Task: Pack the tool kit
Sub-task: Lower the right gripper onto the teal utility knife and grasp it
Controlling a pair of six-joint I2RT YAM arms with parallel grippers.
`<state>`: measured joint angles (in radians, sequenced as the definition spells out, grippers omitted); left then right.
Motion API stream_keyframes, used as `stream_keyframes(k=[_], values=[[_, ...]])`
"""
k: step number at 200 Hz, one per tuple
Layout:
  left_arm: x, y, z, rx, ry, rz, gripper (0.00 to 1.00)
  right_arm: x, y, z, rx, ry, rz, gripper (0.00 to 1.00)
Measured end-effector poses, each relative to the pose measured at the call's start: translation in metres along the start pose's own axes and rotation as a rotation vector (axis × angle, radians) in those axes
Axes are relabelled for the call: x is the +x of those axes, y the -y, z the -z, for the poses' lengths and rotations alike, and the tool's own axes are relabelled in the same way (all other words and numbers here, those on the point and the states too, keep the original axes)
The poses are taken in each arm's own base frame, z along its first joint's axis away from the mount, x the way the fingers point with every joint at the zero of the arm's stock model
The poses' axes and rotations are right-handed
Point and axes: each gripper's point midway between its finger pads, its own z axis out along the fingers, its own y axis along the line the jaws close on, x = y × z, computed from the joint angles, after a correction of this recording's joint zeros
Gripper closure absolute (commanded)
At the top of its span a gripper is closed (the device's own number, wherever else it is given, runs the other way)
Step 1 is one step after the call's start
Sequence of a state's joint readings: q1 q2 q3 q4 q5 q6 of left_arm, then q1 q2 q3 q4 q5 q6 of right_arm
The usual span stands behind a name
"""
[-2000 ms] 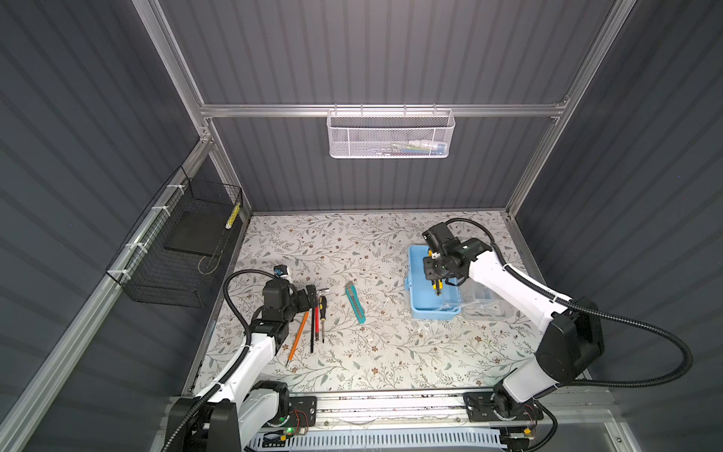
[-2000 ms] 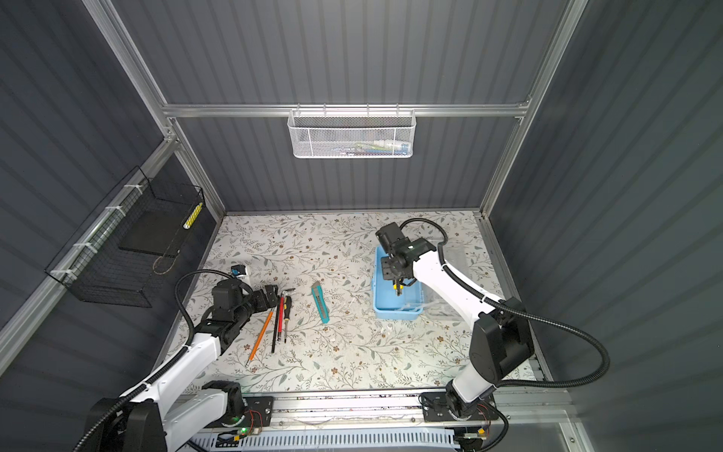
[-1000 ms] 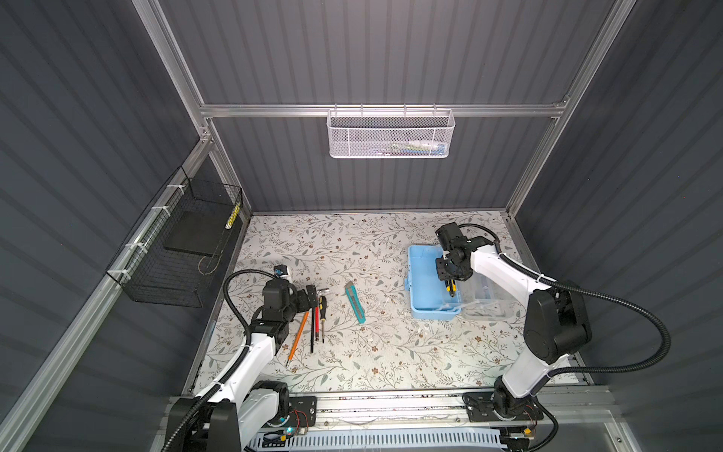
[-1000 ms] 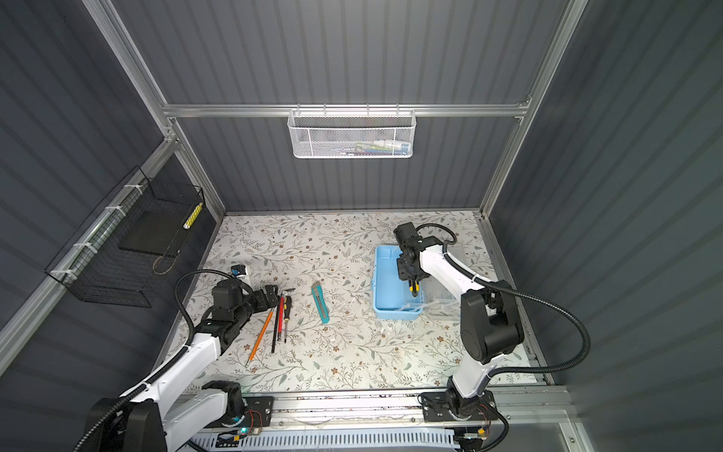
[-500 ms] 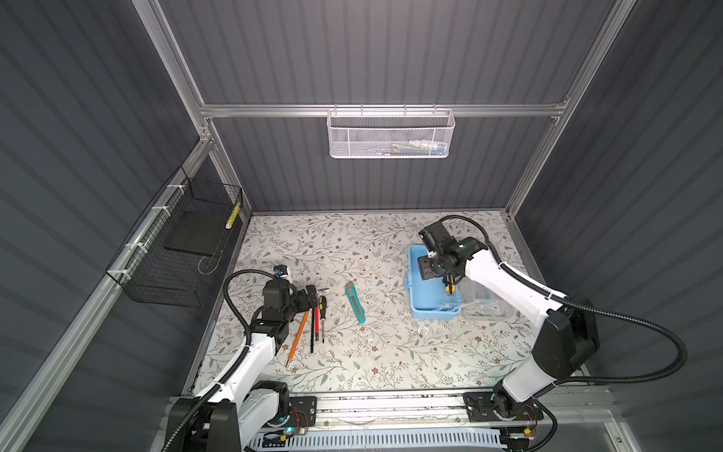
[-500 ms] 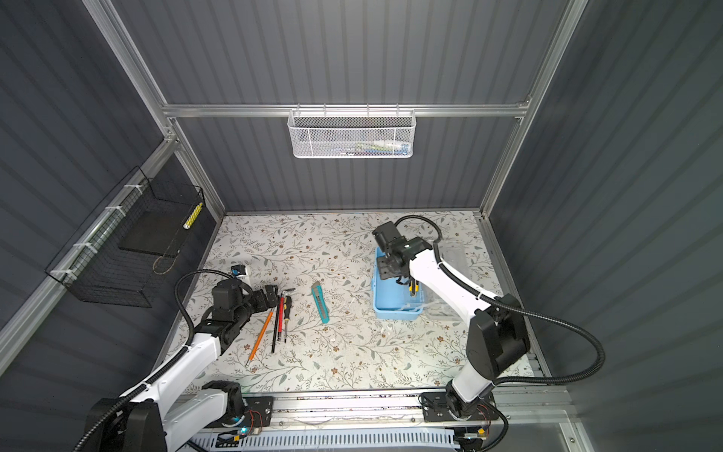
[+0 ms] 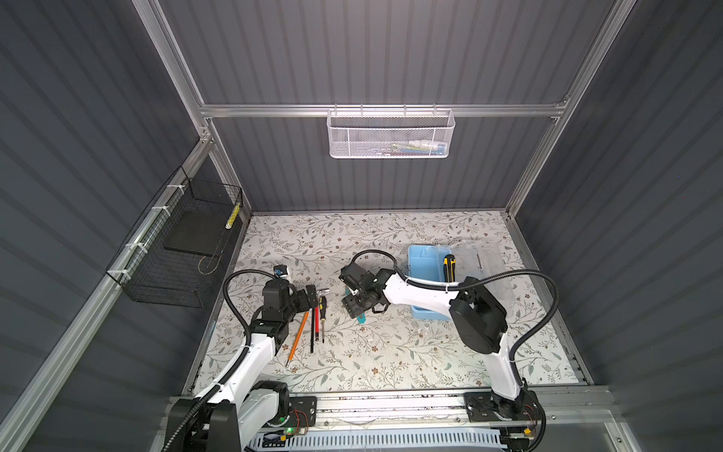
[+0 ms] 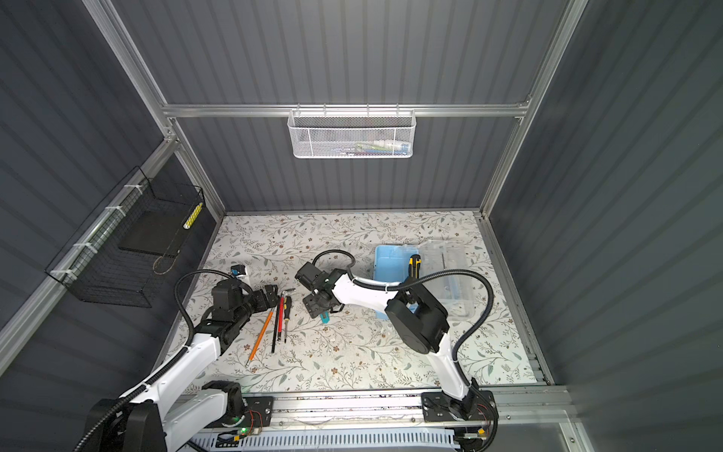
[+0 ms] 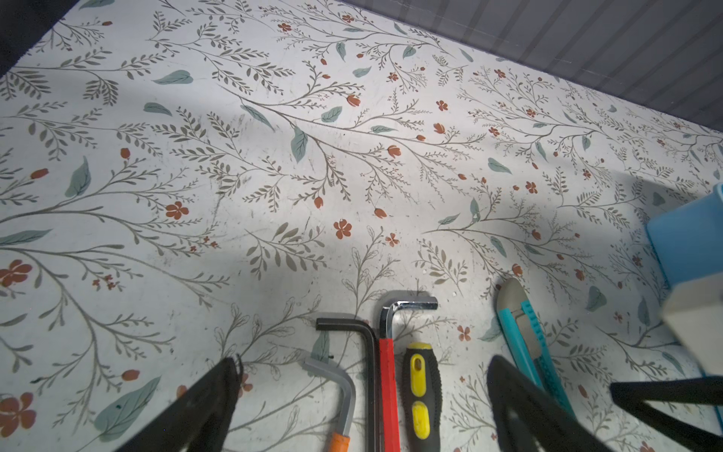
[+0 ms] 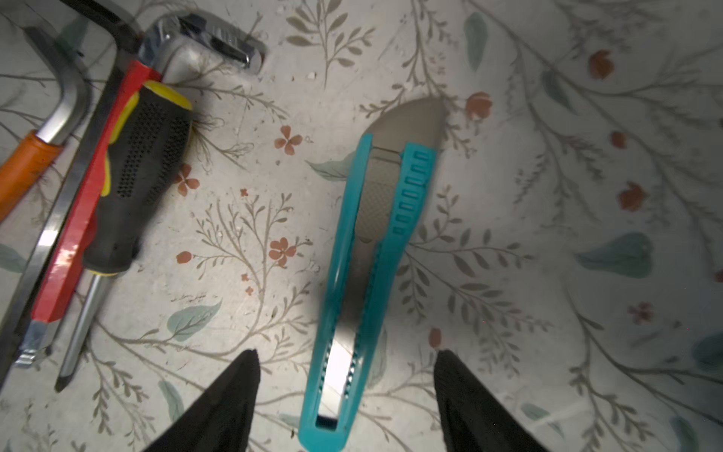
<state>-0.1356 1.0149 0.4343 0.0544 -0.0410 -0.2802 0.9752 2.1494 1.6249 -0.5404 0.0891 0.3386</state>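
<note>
While the right gripper [image 10: 345, 354] hovers with jaws spread, the teal utility knife [image 10: 375, 203] lies between its fingertips, untouched; the left gripper [image 9: 363, 366] stands wide, holding nothing.

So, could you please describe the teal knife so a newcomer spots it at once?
On the floral tabletop, look left of the light-blue box. Beneath the open right gripper lies the utility knife, alone beside the tool row: the only flat teal one.
</note>
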Motion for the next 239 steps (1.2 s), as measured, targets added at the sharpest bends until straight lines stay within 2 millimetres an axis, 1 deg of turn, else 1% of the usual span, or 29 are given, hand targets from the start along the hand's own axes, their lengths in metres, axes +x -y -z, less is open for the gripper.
stream_keyframes(k=[17, 55, 84, 111, 125, 140, 147, 163, 189, 209, 226, 234, 239], values=[[0.0, 0.0, 0.0, 0.001, 0.002, 0.0, 0.01, -0.003, 0.0, -0.009, 0.004, -0.004, -0.003, 0.28], [0.0, 0.0, 0.0, 0.0, 0.001, 0.0, 0.01, -0.014, -0.001, -0.017, 0.013, 0.006, -0.016, 0.32], [0.0, 0.0, 0.0, 0.001, 0.002, 0.0, 0.01, -0.009, 0.002, -0.026, 0.029, -0.01, -0.022, 0.36], [0.0, 0.0, 0.0, 0.0, 0.001, 0.0, 0.01, -0.014, 0.002, -0.027, 0.038, -0.007, -0.025, 0.4], [0.0, 0.0, 0.0, 0.0, 0.001, 0.0, 0.01, -0.014, 0.002, -0.028, 0.044, -0.011, -0.024, 0.44], [0.0, 0.0, 0.0, 0.0, 0.001, 0.0, 0.01, -0.013, 0.004, -0.028, 0.052, -0.013, -0.024, 0.46], [0.0, 0.0, 0.0, 0.0, 0.001, 0.0, 0.01, -0.013, 0.005, -0.027, 0.056, -0.015, -0.025, 0.5], [0.0, 0.0, 0.0, 0.0, 0.001, 0.0, 0.01, -0.012, 0.006, -0.026, 0.065, -0.023, -0.035, 0.54], [0.0, 0.0, 0.0, 0.0, 0.001, 0.0, 0.01, -0.017, 0.007, -0.022, 0.07, -0.017, -0.046, 0.57], [0.0, 0.0, 0.0, 0.0, 0.0, 0.0, 0.01, -0.018, 0.008, -0.021, 0.078, -0.014, -0.05, 0.63], [0.0, 0.0, 0.0, 0.0, 0.0, 0.0, 0.01, -0.017, 0.009, -0.021, 0.086, -0.018, -0.053, 0.63], [0.0, 0.0, 0.0, 0.0, 0.0, 0.0, 0.01, -0.017, 0.01, -0.021, 0.088, -0.018, -0.056, 0.59], [0.0, 0.0, 0.0, 0.0, 0.001, 0.0, 0.01, -0.016, 0.01, -0.021, 0.088, -0.02, -0.056, 0.55]])
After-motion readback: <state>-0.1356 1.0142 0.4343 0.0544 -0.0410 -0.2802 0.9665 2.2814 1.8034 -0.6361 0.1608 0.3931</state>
